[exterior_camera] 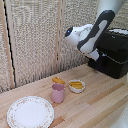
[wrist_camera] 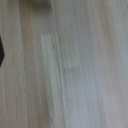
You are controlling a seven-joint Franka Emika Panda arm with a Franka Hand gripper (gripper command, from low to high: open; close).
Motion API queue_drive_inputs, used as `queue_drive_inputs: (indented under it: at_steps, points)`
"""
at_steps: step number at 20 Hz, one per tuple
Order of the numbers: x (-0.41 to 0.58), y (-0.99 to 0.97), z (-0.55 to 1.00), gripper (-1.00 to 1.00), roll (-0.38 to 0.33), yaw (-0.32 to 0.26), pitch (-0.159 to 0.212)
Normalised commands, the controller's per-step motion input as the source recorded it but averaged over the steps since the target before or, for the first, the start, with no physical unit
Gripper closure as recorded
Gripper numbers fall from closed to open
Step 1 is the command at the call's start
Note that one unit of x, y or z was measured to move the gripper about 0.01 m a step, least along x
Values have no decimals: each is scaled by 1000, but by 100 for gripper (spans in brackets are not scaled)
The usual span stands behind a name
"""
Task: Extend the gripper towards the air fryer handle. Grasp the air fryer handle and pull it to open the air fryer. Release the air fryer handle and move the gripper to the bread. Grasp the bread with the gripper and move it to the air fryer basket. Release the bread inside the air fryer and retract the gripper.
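Plate: a white plate [exterior_camera: 30, 111] with a patterned rim lies flat on the wooden table [exterior_camera: 95, 107], in the lower left of the exterior view.
Pink cup: a pink cup [exterior_camera: 58, 93] stands upright just right of the plate, near the middle of the frame.
Bread: the golden-orange bread [exterior_camera: 58, 80] lies on the table just behind the pink cup, a little below the frame's centre, apart from the fryer.
Small bowl: a small white bowl [exterior_camera: 76, 86] holding paler yellow strips sits just right of the cup and near the bread.
Arm: the white and black arm [exterior_camera: 95, 32] reaches down from the upper right of the frame, crossing in front of the fryer.
Gripper: the gripper [exterior_camera: 93, 56] is at the arm's low end, close to the fryer's front at the right of the frame; it is too small and blurred to tell whether the fingers are apart or together, and nothing is seen in them.
Air fryer: the glossy black air fryer [exterior_camera: 116, 52] stands at the right edge of the frame on the table; its handle and drawer cannot be made out behind the arm.
Wrist view: blurred pale wood boards of the table [wrist_camera: 70, 65] fill the picture, with a dark sliver [wrist_camera: 2, 51] at one edge.
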Motion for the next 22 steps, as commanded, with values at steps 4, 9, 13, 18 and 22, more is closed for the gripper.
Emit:
queue_drive_inputs:
  at_steps: [4, 9, 13, 18, 22]
  points:
    - [8, -559, -39, -100, -51, 157, -95]
    - [0, -577, -6, -100, -64, 167, -28]
    - [-29, -560, 0, -100, -76, 181, 6]
    - [-55, -497, 0, -100, -99, 182, 74]
    - [-58, -459, 11, -100, -104, 184, 102]
